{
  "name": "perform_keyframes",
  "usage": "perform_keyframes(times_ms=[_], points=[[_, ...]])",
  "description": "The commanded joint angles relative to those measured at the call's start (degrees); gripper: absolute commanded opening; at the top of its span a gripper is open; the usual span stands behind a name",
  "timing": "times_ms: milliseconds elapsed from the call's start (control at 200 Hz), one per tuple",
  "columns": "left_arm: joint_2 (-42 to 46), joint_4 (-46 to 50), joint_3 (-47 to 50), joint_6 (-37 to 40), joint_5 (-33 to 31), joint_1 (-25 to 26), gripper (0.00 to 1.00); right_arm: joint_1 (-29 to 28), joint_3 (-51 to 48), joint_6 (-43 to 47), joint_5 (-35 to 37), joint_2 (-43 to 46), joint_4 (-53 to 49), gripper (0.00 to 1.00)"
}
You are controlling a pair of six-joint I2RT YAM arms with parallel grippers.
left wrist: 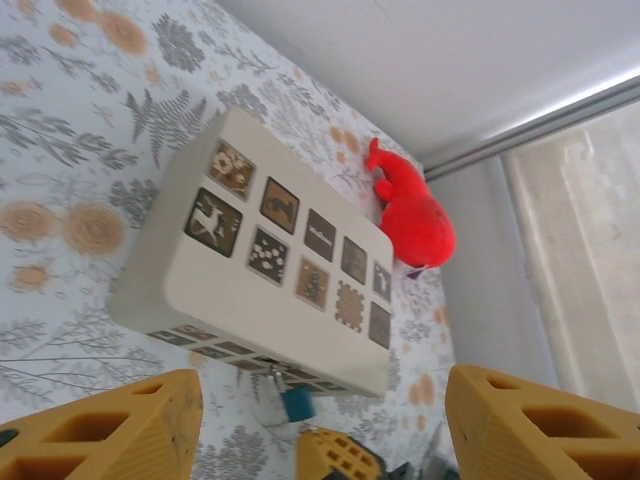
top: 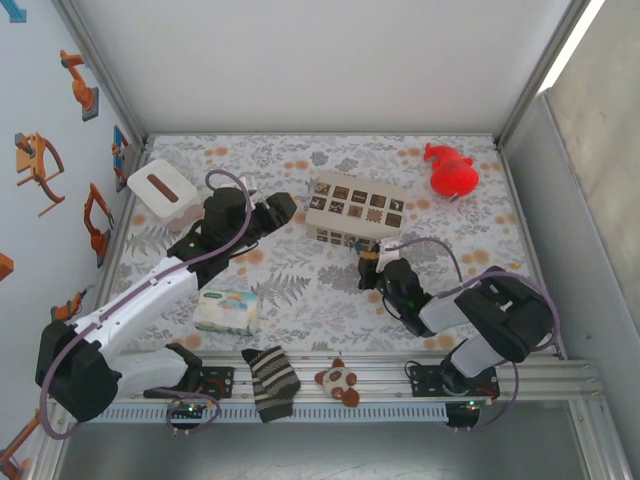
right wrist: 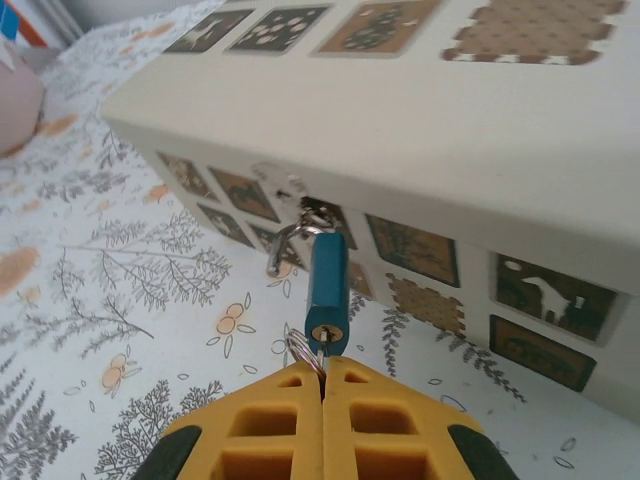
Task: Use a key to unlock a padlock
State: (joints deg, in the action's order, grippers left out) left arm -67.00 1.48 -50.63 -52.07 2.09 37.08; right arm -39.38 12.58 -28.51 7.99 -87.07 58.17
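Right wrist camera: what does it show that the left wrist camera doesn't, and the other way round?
The right wrist view brings in the keyhole of the padlock, its grey shackle against the side of the cream box, and the right gripper with its fingers closed on a key ring. The left wrist view brings in the red toy beyond the cream box, that box's whole top with its brown squares, and the left gripper, spread wide. Shared: padlock, cream box, flowered tablecloth.
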Motion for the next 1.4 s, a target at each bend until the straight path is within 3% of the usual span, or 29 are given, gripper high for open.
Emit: perform_keyframes(times_ms=[0,621,942,1107,1277,1397], points=[[0.6,7.3,-0.8,6.0,-4.0,-0.3,0.65,3.0,-1.6,-12.9,-5.1,1.6,1.1,0.0],[-1.4,7.5,-3.2,7.2,-3.0,-1.7,0.66,7.9,-0.8,-26.8,-12.0,-4.0,1.2,0.0],[-1.0,8.4,-3.4,8.1,-3.4,-2.7,0.67,8.3,-1.7,-27.5,-11.2,-3.7,1.0,0.29],[-2.4,9.0,-4.9,9.8,-1.7,-3.5,0.68,9.3,-1.3,-26.3,-12.8,-0.5,-2.4,0.38],[-7.9,8.3,-7.8,10.3,6.7,-6.4,0.69,12.8,0.1,-22.2,-18.6,4.2,-6.4,0.59],[-14.5,8.2,-12.3,12.6,13.3,-7.8,0.68,16.0,1.2,-21.7,-22.5,5.8,-8.2,0.64]])
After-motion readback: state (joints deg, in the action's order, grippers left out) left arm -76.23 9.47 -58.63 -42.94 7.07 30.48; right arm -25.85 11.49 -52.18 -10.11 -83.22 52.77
